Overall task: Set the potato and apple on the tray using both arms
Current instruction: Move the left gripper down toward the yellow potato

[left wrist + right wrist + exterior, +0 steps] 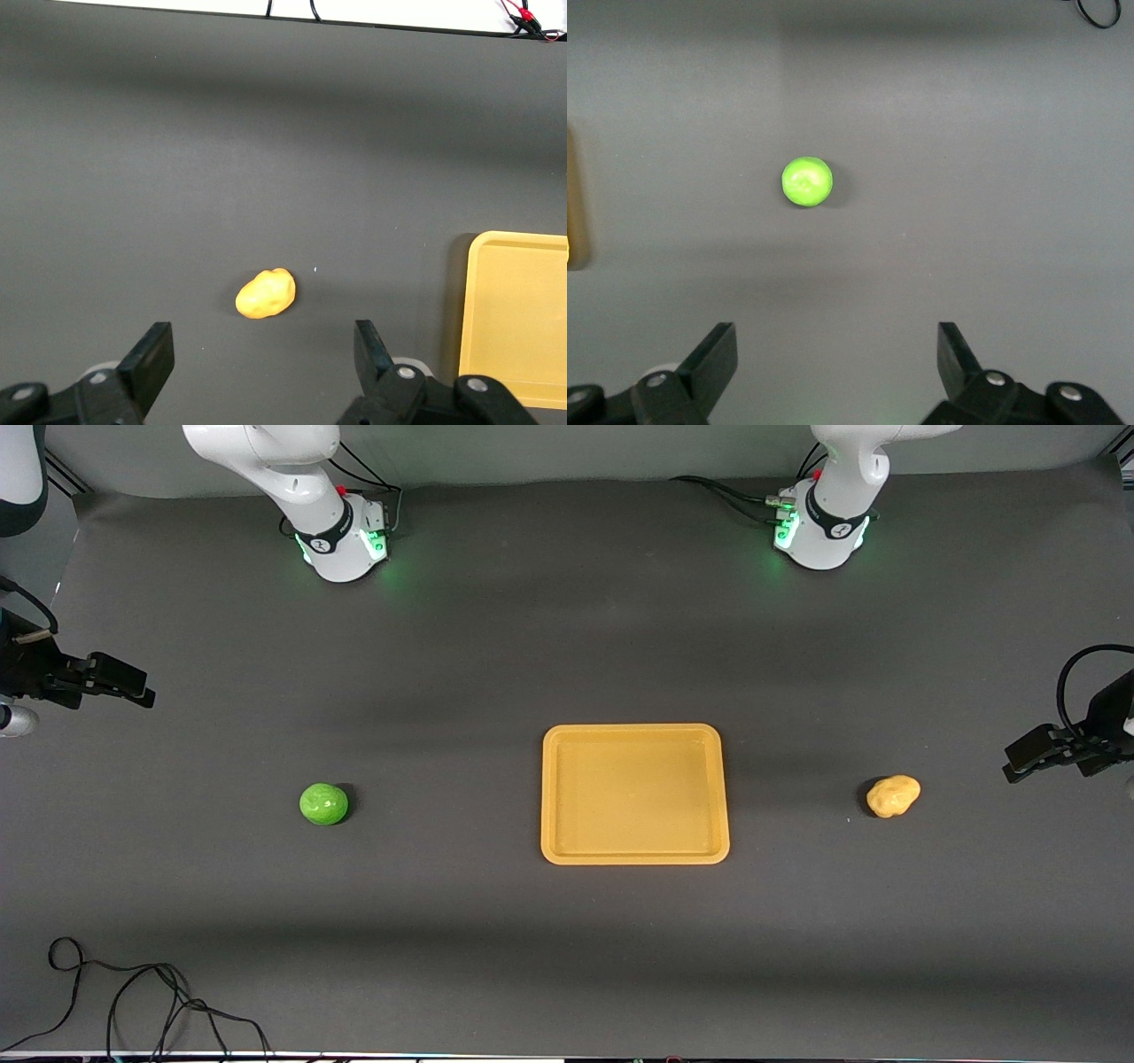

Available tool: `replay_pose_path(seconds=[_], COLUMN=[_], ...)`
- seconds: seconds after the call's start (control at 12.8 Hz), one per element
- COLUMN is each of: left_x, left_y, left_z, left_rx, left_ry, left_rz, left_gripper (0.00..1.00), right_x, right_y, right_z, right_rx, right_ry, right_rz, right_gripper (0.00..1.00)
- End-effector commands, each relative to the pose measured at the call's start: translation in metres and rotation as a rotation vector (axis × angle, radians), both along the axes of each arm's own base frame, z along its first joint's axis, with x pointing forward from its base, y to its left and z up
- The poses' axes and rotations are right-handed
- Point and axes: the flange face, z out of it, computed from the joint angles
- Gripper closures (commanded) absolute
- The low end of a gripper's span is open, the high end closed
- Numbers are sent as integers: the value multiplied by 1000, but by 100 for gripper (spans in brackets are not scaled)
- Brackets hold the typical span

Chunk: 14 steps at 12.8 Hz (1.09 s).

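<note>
The yellow-tan potato (893,795) lies on the dark table toward the left arm's end, beside the orange-yellow tray (634,793). The green apple (324,803) lies toward the right arm's end, on the tray's opposite flank. The tray holds nothing. My left gripper (1017,763) hangs open and empty above the table's end near the potato. In the left wrist view the potato (265,294) lies ahead of the open left gripper (263,345), with the tray (518,319) at the edge. My right gripper (133,684) hangs open and empty over its end. The right wrist view shows the apple (807,181) ahead of the open right gripper (835,341).
The two arm bases (341,540) (819,531) stand along the table edge farthest from the front camera. A loose black cable (133,992) lies at the table corner nearest the front camera, toward the right arm's end.
</note>
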Motion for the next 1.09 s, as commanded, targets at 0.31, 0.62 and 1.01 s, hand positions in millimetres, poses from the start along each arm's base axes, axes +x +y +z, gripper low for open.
replay_pose_path(seconds=[0.31, 0.62, 1.01], left_x=[-2, -1, 7], left_y=[0, 0, 2], left_z=[1, -17, -60], left_rx=[-10, -9, -6], left_ry=[-9, -19, -57], left_rz=[2, 1, -3], left_gripper=[9, 9, 9], right_x=[2, 2, 4], right_y=[-1, 0, 0], right_z=[11, 11, 7], right_rx=[-2, -2, -1], right_ry=[-10, -8, -3], right_rz=[13, 13, 14], right_gripper=[0, 0, 0])
